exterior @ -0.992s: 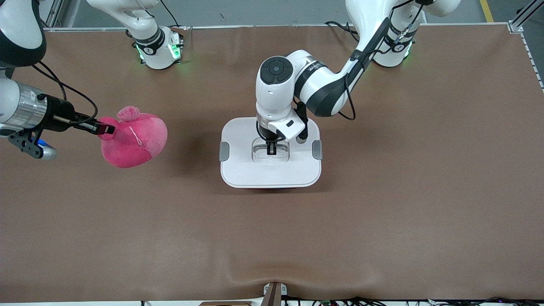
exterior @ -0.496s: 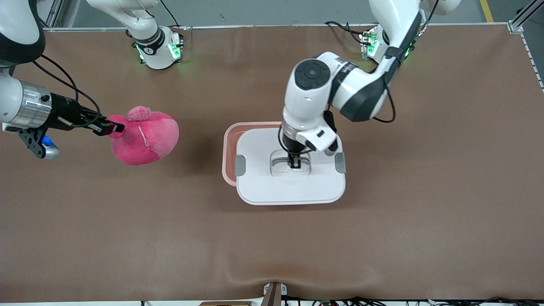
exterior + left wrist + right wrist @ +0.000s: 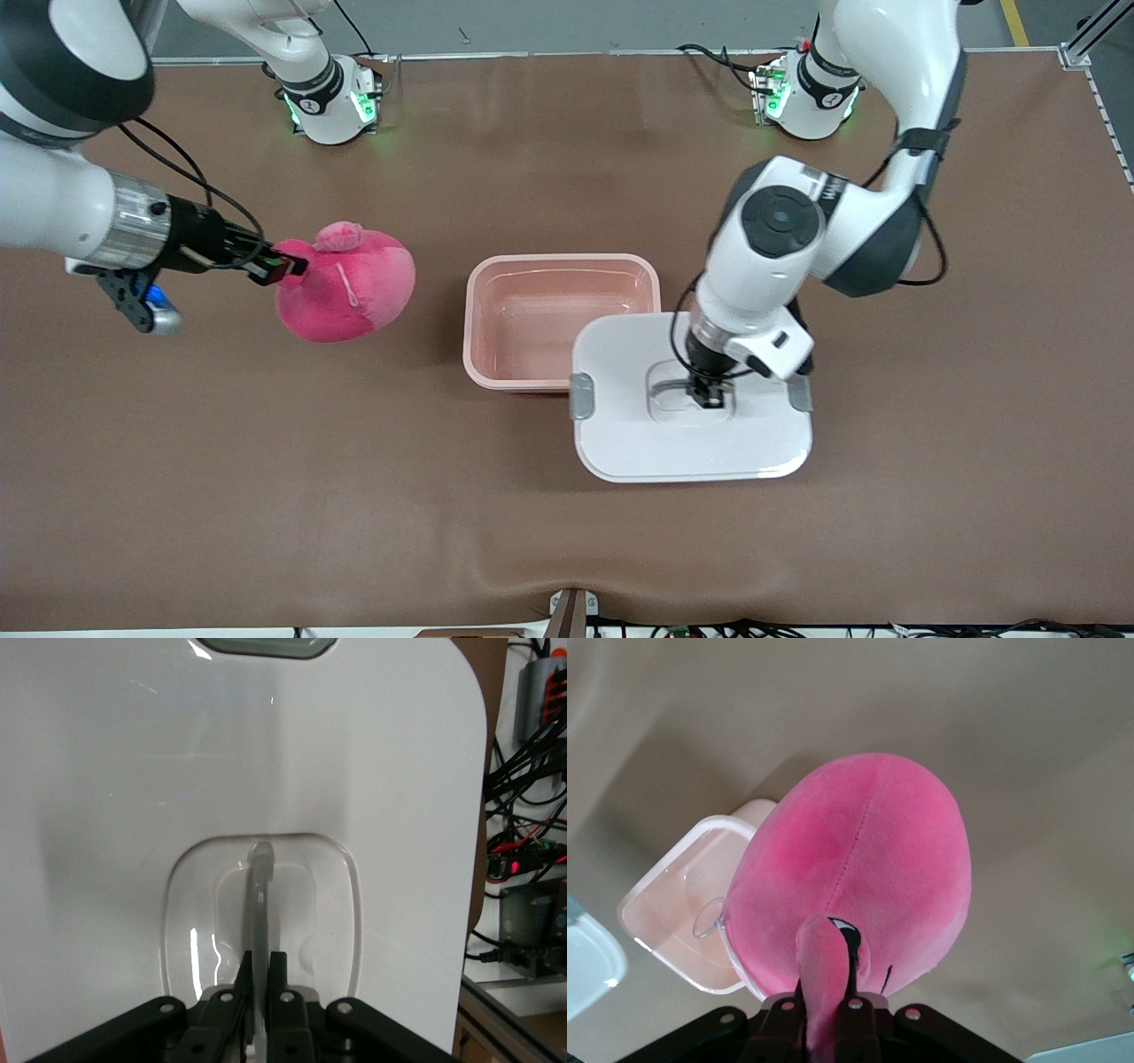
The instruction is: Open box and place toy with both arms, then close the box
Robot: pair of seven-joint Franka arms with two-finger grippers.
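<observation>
Pink box sits open mid-counter, its white lid carried aside by the left gripper, fingers clamped on the clear handle, to clear the opening. Toward the right arm's end, the right gripper pinches the plush toy, ready to drop in.

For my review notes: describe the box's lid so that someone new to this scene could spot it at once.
Start at the open pink box mid-table. The lid hangs over the box's corner toward the left arm's end, held by its clear centre handle in the left tool. It is the only flat white slab, with grey side clips.
</observation>
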